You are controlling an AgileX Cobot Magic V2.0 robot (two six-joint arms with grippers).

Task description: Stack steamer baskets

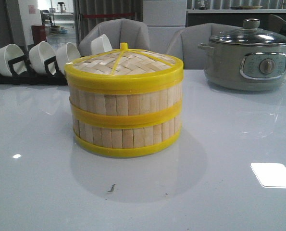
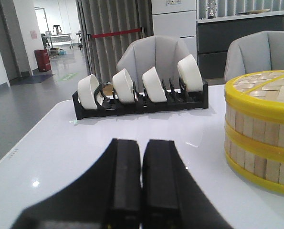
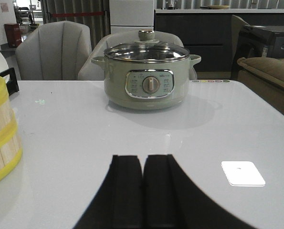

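Two steamer baskets stand stacked in the middle of the table: the upper basket (image 1: 126, 98) sits squarely on the lower basket (image 1: 127, 135). The woven bamboo lid (image 1: 124, 65) with yellow rim and knob covers the upper one. The stack also shows in the left wrist view (image 2: 261, 133) and at the edge of the right wrist view (image 3: 1, 133). My left gripper (image 2: 142, 143) is shut and empty, low over the table, left of the stack. My right gripper (image 3: 142, 158) is shut and empty, right of the stack. Neither gripper shows in the front view.
A black rack (image 1: 18, 72) holding several white bowls (image 2: 125, 86) stands at the back left. A grey electric pot (image 1: 251, 60) with a glass lid stands at the back right, also in the right wrist view (image 3: 146, 78). Grey chairs stand behind the table.
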